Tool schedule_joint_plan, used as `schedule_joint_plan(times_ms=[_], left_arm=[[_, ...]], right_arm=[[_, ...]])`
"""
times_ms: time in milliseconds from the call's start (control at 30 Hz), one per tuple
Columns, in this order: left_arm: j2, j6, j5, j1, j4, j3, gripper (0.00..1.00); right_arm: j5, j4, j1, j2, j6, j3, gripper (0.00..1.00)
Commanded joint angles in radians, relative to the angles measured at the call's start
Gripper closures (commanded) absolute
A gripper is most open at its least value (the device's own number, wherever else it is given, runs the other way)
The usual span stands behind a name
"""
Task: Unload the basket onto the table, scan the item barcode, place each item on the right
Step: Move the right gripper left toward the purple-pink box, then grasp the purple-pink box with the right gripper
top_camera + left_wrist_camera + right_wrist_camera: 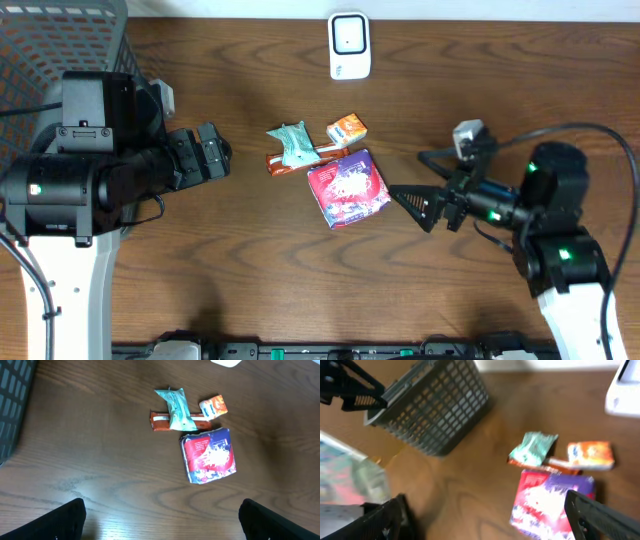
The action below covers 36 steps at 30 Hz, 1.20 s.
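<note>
Several items lie mid-table: a red and purple packet (348, 188), a teal packet (294, 143) lying across a red-brown bar (300, 160), and a small orange box (346, 128). No barcode shows on any of them. A white scanner (349, 46) stands at the back edge. My left gripper (222, 152) hangs open to the left of the items, empty, with the packet (209, 455) well ahead of it. On the packet's right my right gripper (425, 185) is open and empty too. In its wrist view the packet (545, 502) lies just inside its right finger (605, 515).
A grey mesh basket (60, 40) stands at the back left corner, behind the left arm. It also shows in the right wrist view, basket (430, 405). Bare wood lies between the left gripper and the items.
</note>
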<state>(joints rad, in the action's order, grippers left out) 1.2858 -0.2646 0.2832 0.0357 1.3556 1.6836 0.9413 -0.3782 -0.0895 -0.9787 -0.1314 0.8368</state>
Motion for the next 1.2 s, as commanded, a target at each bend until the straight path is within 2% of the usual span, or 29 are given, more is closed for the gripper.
schedule_joint_plan(times_ms=[0,100,200,367,500,600,700,800,1167], left_arm=[[0.003,0.01,0.004,0.003,0.001,0.016,0.02],[0.003,0.01,0.004,0.003,0.0,0.016,0.02],[0.003,0.01,0.004,0.003,0.001,0.016,0.02],[0.003,0.01,0.004,0.003,0.0,0.016,0.02],[0.003,0.01,0.004,0.003,0.001,0.016,0.02],[0.003,0.01,0.004,0.003,0.0,0.016,0.02],[0.003,0.01,0.004,0.003,0.0,0.016,0.02],[0.003,0.01,0.004,0.003,0.0,0.016,0.02],[0.003,0.01,0.004,0.003,0.001,0.016,0.02]], right_arm=[[-0.008,-0.019,-0.003,-0.094,-0.11,0.019,0.01],[-0.176,-0.069,-0.004,-0.169,-0.244,0.019,0.01],[-0.264,-0.078,-0.004,-0.276,-0.252,0.019,0.01],[-0.259,-0.05,-0.004,-0.422,-0.231,0.019,0.12],[-0.259,-0.011,-0.004,-0.549,-0.192,0.019,0.12],[-0.238,0.058,-0.004,-0.633,-0.181,0.019,0.21],[-0.151,0.152,-0.004,-0.697,-0.174,0.019,0.24],[-0.129,0.224,-0.004,-0.746,-0.191,0.019,0.33],[-0.1,0.274,-0.082,-0.842,-0.14,0.019,0.29]])
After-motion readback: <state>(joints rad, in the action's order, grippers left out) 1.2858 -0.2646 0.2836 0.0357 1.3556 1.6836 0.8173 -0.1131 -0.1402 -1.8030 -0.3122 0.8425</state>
